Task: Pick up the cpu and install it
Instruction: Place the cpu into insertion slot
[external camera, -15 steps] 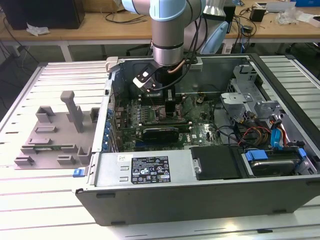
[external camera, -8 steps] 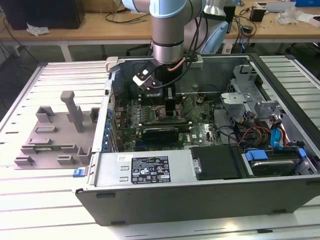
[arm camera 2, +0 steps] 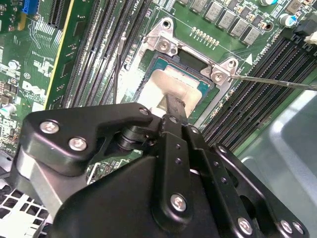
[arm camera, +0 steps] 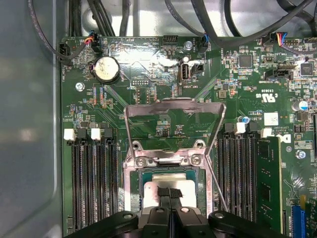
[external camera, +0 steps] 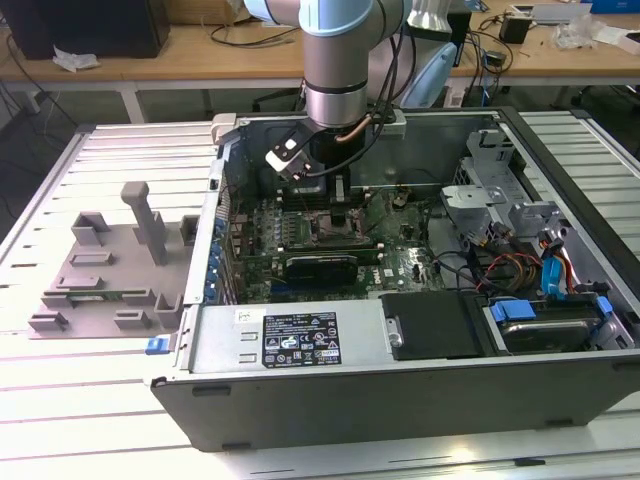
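Note:
The cpu, a silver-grey square with a thin pale edge, lies flat inside the motherboard socket. My gripper is directly over it, fingers together, tips at the middle of the chip's metal top. I cannot tell whether they touch it. The socket's metal load plate stands swung up and open, and its thin lever is released to one side. In the exterior view the arm reaches down into the open computer case, with the gripper low over the board.
Memory slots flank the socket, one holding a green module. Cables run along the case wall. A grey plastic tray with upright blocks sits at the exterior view's left. A drive cage and blue-tabbed cables fill the case's right side.

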`<state>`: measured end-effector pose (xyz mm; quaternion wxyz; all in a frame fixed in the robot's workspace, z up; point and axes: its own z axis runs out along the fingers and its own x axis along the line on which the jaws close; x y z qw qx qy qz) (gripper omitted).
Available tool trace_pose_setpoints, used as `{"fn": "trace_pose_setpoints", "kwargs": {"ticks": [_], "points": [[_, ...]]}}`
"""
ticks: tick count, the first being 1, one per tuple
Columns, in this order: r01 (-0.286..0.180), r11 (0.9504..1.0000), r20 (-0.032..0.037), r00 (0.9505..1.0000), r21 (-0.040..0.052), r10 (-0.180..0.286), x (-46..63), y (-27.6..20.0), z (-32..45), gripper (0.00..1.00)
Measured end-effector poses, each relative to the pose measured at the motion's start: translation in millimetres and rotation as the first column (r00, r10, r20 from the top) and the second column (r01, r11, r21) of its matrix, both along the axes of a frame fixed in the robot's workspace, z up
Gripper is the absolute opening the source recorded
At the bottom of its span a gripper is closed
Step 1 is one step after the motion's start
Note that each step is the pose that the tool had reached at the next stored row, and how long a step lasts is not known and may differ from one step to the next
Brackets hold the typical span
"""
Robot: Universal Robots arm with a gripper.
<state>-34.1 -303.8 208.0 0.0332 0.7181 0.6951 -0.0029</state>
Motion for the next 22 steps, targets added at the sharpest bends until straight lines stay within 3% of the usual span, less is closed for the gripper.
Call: {"fn": "trace_pose_setpoints", "kwargs": {"ticks": [16, 20, 22], "points": [[0.000, 1.0000, 0.0023, 1.0000, 0.0002, 0.000, -3.1, 0.0, -3.9, 0.11], [0.000, 1.0000, 0.0022, 1.0000, -0.0015, 0.000, -3.1, 0.0, 5.9, 0.11], [0.000, 1.0000, 0.0021, 1.0000, -0.0023, 0.000, -3.1, 0.0, 19.1, 0.11]]}}
